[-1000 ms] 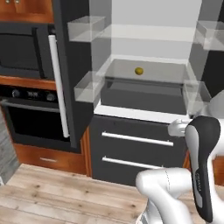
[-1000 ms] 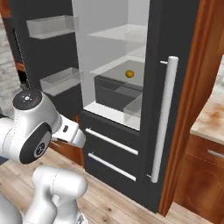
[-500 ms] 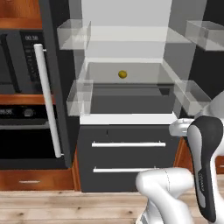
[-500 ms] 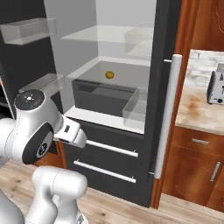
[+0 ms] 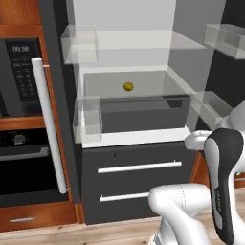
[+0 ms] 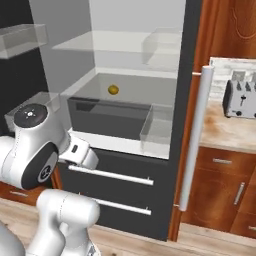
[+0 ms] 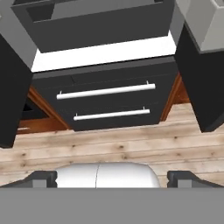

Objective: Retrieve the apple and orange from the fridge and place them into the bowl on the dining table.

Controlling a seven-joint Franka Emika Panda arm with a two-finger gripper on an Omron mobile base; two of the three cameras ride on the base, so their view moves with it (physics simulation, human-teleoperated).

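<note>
1. The gripper [image 7: 112, 177] is standing with its jaws as wide as they go, holding nothing and touching nothing; its two fingertips [image 7: 40, 178] are pointing down toward the fridge drawers [image 7: 105, 103] and the wood floor [image 7: 113, 148].
2. The orange [image 5: 128, 86] is sitting alone on the white fridge [image 6: 186, 75] shelf, above the dark crisper bin [image 5: 141, 112]; no apple is showing.
3. It is likely behaving as a small, light, firm ball with a smooth skin, apt to roll if nudged.
4. Best hold, I judge: jaws closing across its widest middle, coming in level from the front under the glass shelf [image 5: 129, 45].
5. The fridge doors are standing open, with clear bins [image 5: 87, 119] on both.
</note>
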